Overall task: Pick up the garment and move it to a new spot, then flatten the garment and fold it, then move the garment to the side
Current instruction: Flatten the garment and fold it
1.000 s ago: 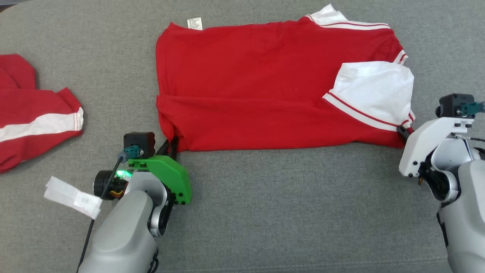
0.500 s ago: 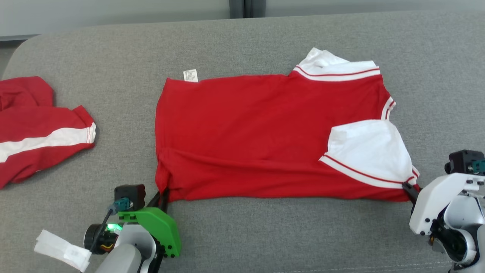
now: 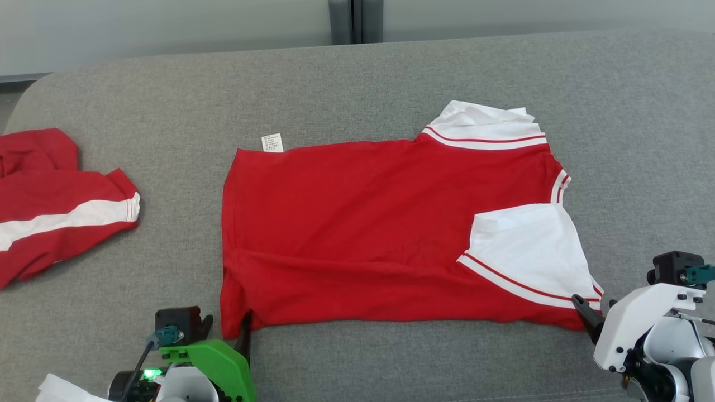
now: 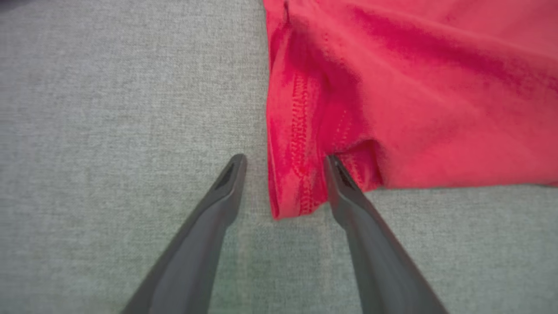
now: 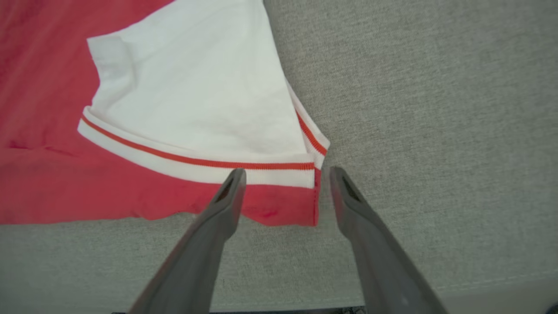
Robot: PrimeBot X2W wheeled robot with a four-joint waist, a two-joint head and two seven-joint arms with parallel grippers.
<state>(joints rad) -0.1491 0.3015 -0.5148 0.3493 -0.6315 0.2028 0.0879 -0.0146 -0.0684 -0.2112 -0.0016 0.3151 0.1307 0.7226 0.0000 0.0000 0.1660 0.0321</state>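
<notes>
The red garment is lying partly folded in the middle of the grey fabric surface, its long axis running left to right, with the hem end at the left and the white sleeve at the right. The left tool is standing wide, straddling the near-left hem corner, and the right tool is gaping just as wide around the near-right corner, neither holding cloth. The cloth is lying to the far side of both tools, so the next move is probably calling for each arm to work its own end.

Grey woven upholstery below a pale wall with dark seam
</notes>
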